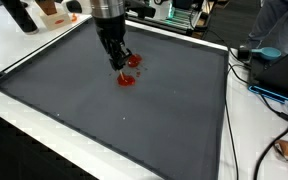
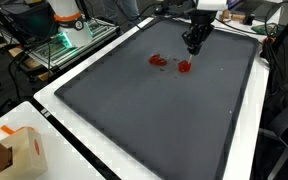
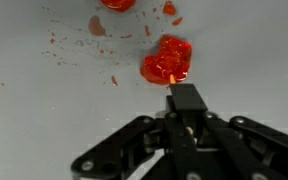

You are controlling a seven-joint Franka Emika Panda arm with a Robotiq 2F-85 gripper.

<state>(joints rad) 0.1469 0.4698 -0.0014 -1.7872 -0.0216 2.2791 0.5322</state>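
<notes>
1. You have one pincer (image 1: 120, 66).
2. You have one dark mat (image 1: 134, 130), on one white counter (image 1: 259, 130).
3. In both exterior views you can count two red blotches (image 1: 125, 80) on the mat.
4. In the wrist view you get one big blotch at the pincer's tip, one more cut off by the top edge, and one pale smear (image 3: 97, 25). The small red specks (image 3: 54, 42) are too many to count.
5. One cardboard box (image 2: 19, 150) sits at a counter corner.
6. Two cables (image 1: 229, 110), both black, run beside the mat.
</notes>
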